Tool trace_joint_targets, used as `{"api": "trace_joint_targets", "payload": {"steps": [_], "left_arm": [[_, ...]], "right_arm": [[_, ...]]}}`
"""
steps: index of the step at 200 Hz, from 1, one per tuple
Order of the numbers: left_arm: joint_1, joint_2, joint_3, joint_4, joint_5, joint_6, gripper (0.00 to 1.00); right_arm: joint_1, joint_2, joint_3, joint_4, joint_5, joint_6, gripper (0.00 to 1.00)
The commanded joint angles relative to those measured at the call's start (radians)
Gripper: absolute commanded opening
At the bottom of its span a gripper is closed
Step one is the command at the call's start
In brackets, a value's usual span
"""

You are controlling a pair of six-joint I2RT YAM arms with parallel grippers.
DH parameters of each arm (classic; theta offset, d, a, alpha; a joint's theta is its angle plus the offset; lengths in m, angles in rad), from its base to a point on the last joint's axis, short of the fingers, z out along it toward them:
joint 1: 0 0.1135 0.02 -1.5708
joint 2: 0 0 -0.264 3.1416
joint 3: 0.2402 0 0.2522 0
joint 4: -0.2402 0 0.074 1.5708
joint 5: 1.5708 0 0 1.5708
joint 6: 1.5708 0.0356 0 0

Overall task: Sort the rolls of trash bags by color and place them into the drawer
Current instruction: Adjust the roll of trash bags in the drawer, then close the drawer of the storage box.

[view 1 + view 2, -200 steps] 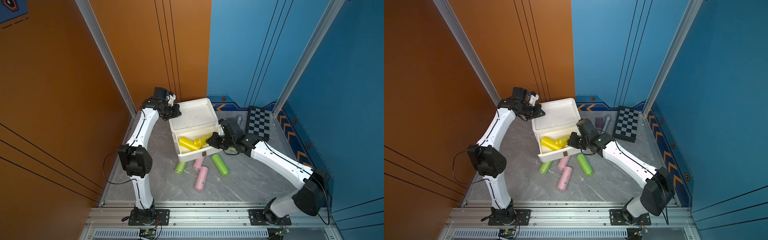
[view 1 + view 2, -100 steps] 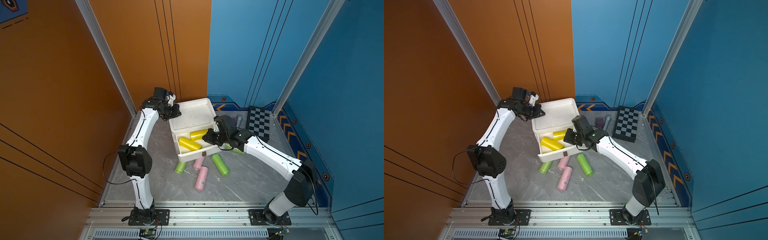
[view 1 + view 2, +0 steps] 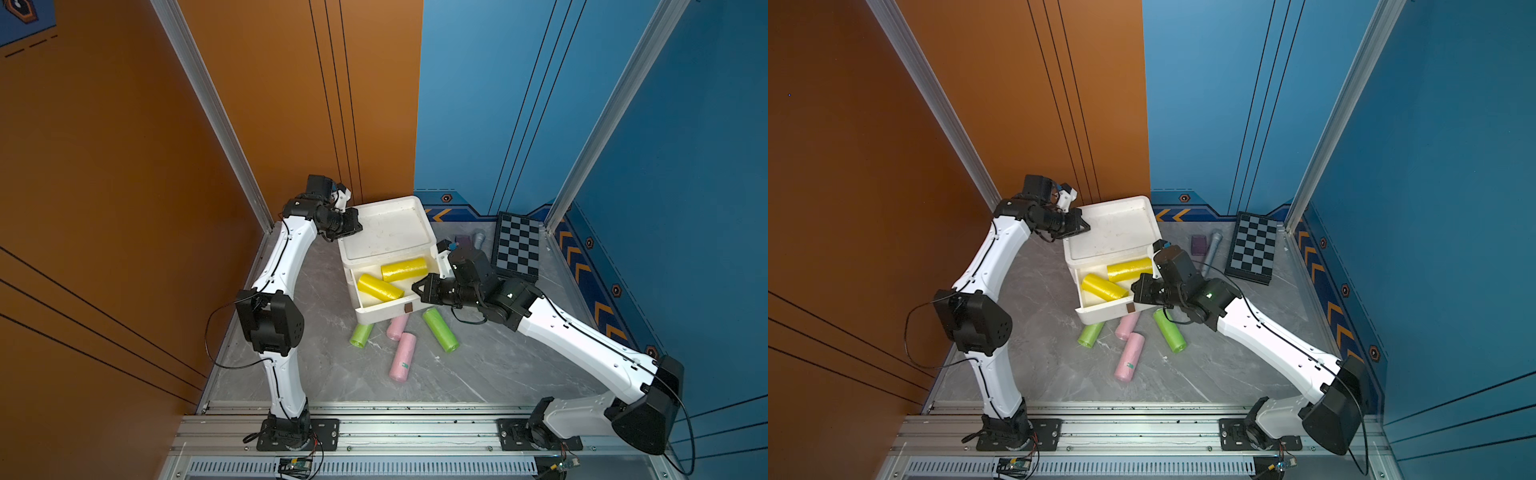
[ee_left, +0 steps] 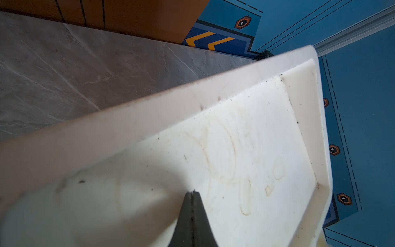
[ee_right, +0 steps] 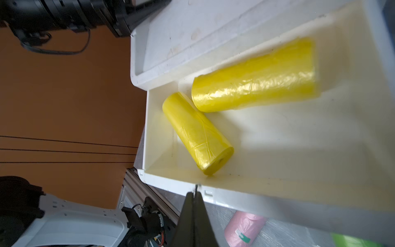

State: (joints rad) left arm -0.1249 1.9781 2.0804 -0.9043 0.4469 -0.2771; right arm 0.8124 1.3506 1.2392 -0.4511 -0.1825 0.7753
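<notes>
The white drawer cabinet [image 3: 386, 232] stood near the far left corner of the bench [image 3: 498, 365], its top drawer [image 3: 382, 312] pulled out toward the middle of the bench. The lower drawers were hidden from above.

The left arm [image 3: 286, 249] had its jaws closed on nothing, tips resting on the corner of the cabinet's recessed top. This was probably a brace, so that the light cabinet would not slide while the drawer was worked. The right arm [image 3: 552, 328] reached across to the open drawer's front lip with its jaws closed and empty, just beside the brown pull tab [image 3: 408, 308]. Whether they touched the lip could not be told.

There were seven rolls. Two yellow rolls [image 3: 404, 269] [image 3: 379, 287] lay inside the open drawer, touching at one end, so yellow appeared sorted. Three lime green rolls [image 3: 361, 335] [image 3: 440, 329], one hidden under the right arm, and two pink rolls [image 3: 402, 356] [image 3: 397, 326] lay on the bench around the front of the drawer, the shorter-looking pink one partly under its front.

By the far right corner sat one chequered board [image 3: 517, 245], one purple cube [image 3: 1199, 244] and one grey stick [image 3: 1212, 249].
</notes>
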Motion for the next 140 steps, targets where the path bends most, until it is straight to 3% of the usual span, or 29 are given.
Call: {"api": "trace_joint_targets", "payload": {"steps": [1, 140], "left_arm": [[0.002, 0.08, -0.07, -0.213, -0.073, 0.006, 0.0], [-0.002, 0.067, -0.122, -0.212, -0.105, 0.023, 0.0]], "right_arm": [[0.031, 0.004, -0.053, -0.047, 0.09, -0.042, 0.0], [-0.015, 0.167, 0.0, 0.015, 0.142, -0.097, 0.0]]}}
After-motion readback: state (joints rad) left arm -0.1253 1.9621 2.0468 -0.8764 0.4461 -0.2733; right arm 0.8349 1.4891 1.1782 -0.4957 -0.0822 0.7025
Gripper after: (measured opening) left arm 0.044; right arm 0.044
